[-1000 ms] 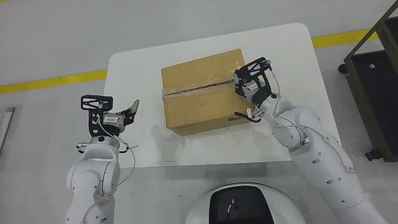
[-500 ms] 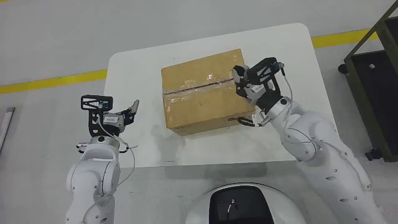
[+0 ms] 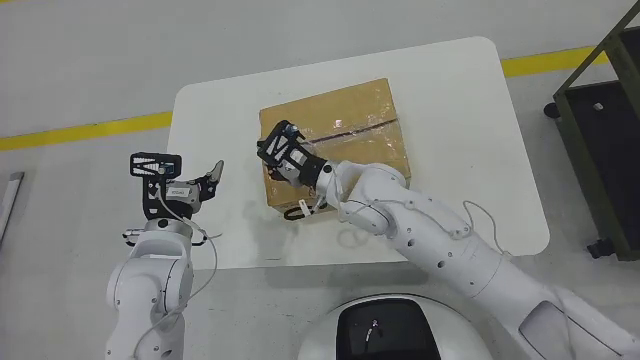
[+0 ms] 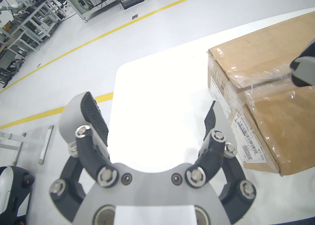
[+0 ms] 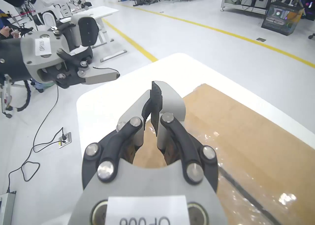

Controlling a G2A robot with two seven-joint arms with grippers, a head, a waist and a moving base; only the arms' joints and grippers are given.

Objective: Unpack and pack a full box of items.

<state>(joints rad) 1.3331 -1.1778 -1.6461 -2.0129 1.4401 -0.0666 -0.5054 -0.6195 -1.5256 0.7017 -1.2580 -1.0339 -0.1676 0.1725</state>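
A taped cardboard box point(image 3: 345, 125) stands shut in the middle of the white table point(image 3: 450, 90). My right arm lies across its top. The right gripper point(image 3: 278, 148) is shut with nothing in it, at the left end of the tape seam point(image 3: 350, 130), just above the box top point(image 5: 233, 137). In its own wrist view the right gripper point(image 5: 153, 103) has its pads pressed together. My left gripper point(image 3: 185, 170) hangs open and empty beside the table's left edge, apart from the box. Its wrist view shows the left gripper point(image 4: 152, 112) facing the box's labelled end point(image 4: 248, 137).
A dark metal cart point(image 3: 610, 130) stands on the floor to the right of the table. A yellow line point(image 3: 80, 132) runs across the floor behind. Bare tabletop lies left of the box point(image 3: 215, 120) and right of it point(image 3: 470, 150).
My right gripper has swept along the tape seam from the box's right end to its left end, its arm now crossing the box. The left arm has kept still.
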